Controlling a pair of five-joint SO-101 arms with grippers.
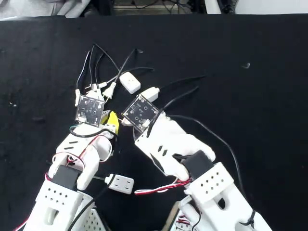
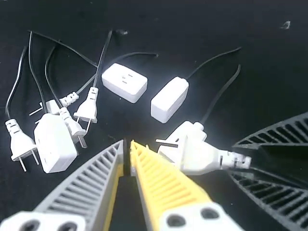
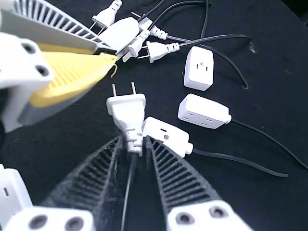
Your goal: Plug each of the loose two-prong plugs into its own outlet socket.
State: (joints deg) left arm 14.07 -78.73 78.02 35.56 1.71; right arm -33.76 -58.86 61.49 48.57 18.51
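Two prongs of the white plug [image 3: 126, 107] stick out beyond the right gripper [image 3: 133, 142], which pinches the plug's cable end just beside an outlet socket [image 3: 166, 136], while the left gripper [image 2: 128, 144] sits near those prongs, pressed fully closed.

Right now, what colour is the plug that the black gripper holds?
The plug is white; the right wrist view shows it best.
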